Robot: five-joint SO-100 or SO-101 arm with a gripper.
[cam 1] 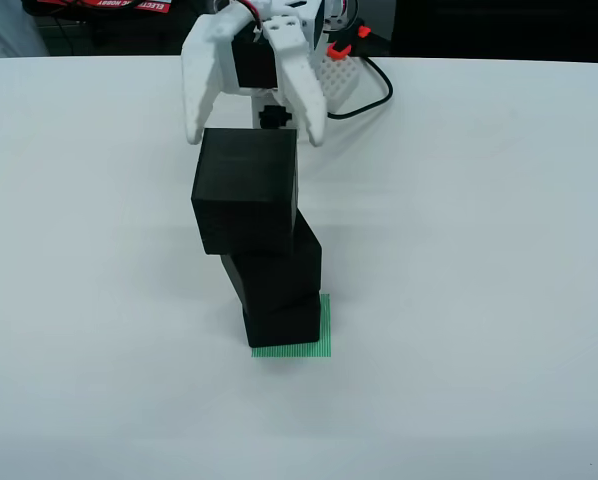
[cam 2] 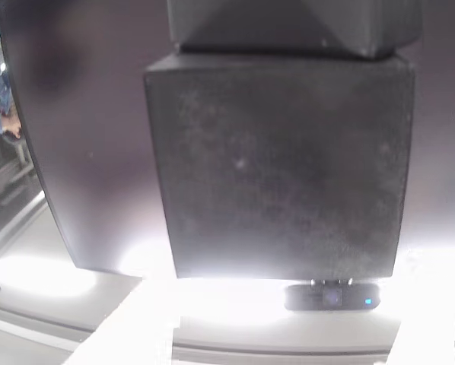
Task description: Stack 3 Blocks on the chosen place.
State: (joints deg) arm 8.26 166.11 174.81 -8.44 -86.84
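View from the front, white table [cam 1: 499, 300]. Three matte black cubes stand as one stack at lower centre of the frame. Bottom cube [cam 1: 284, 322] sits on the green striped square [cam 1: 324, 335]; the patch shows along the cube's right side and as a strip below its front edge. Middle cube [cam 1: 274, 270] rests on the bottom one, twisted relative to it and overhanging a little. Top cube [cam 1: 246, 190] rests on the middle one, shifted toward the left of the frame, so the stack leans crookedly.

White gripper [cam 1: 256, 135] hangs at upper centre, just behind and above the top cube. Jaws spread wide, one fingertip to each side of the cube's upper back edge, holding nothing; whether a tip touches the cube cannot be told. A black cable [cam 1: 374, 95] runs on the table behind the arm, beside a white perforated part with orange fittings [cam 1: 341, 62].

View that rides on the gripper: a dark cube face [cam 2: 281, 167] takes up the centre, very close, with glare along the lower frame. A small dark device with a blue light [cam 2: 332, 296] sits at lower centre-right.
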